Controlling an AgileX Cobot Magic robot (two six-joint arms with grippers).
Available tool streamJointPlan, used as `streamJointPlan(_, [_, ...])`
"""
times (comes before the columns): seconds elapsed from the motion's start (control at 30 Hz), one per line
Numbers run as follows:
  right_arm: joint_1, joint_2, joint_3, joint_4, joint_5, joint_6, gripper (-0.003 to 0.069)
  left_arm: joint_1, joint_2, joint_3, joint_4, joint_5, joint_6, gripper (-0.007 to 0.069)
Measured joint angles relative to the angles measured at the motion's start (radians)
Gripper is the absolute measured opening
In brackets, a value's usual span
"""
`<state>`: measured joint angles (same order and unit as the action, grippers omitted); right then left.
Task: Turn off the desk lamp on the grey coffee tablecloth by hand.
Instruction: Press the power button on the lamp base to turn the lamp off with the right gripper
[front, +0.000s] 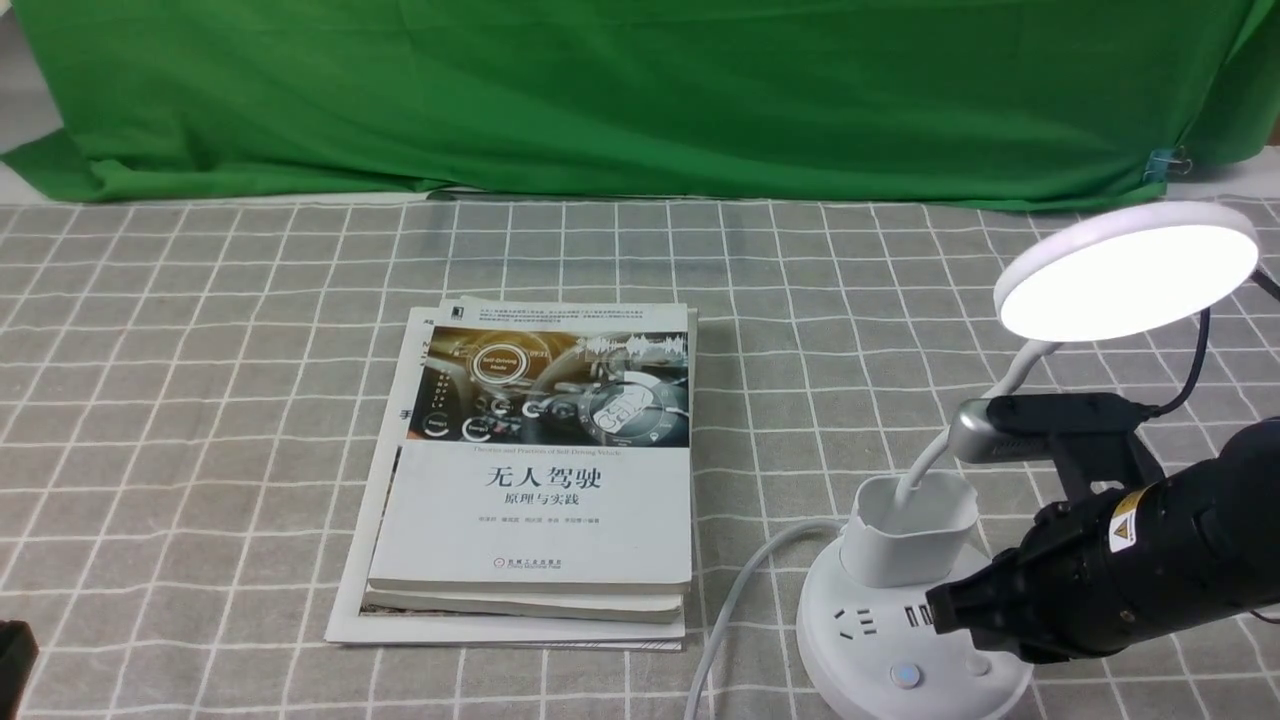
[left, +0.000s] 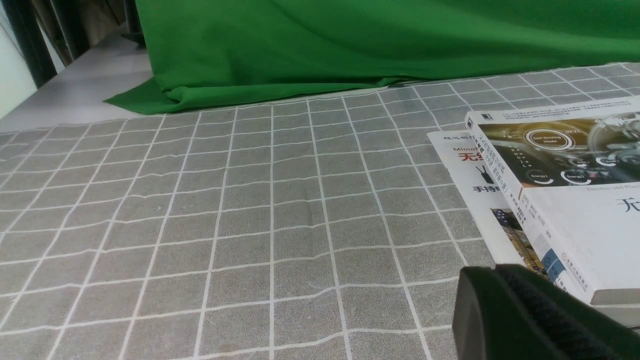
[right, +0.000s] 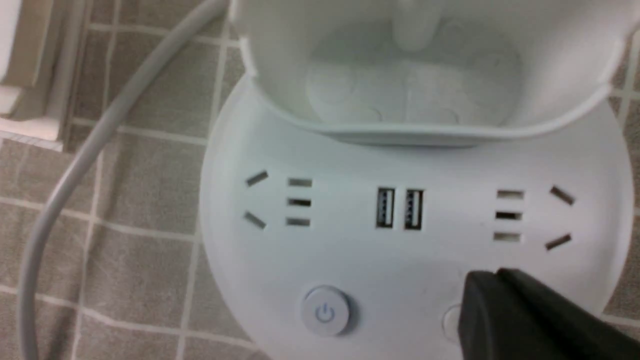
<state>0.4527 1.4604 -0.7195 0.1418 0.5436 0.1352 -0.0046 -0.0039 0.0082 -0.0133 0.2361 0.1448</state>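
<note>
Staged robot-lab test setup. Green backdrop cloth (front: 640, 90) hung across back, lower edge bunched on table (left: 85, 85), binder clip (front: 1165, 163) near its right end. Grey coffee tablecloth (front: 200, 400) with white grid spread over tabletop; bare pale surface beyond its far edge. Props few, office-like: stack of books (front: 540, 500), top one on self-driving, and lit desk lamp (front: 1128, 268). Bulky black right hand (front: 945, 612) with yellow warning sticker (front: 1128, 528) marks robot rig. Dark frame posts (left: 30, 40) past table's far corner.
</note>
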Motion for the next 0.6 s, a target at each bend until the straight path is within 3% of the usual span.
streamJointPlan(0.33, [0.0,0.045,0.009,0.002,-0.026,0.003,0.0027,0.0,0.0,0.0,0.0,0.0,0.0,0.0001])
streamJointPlan(0.6, [0.0,-0.061,0.03,0.002,-0.033,0.011,0.0027,0.0,0.0,0.0,0.0,0.0,0.0,0.0001])
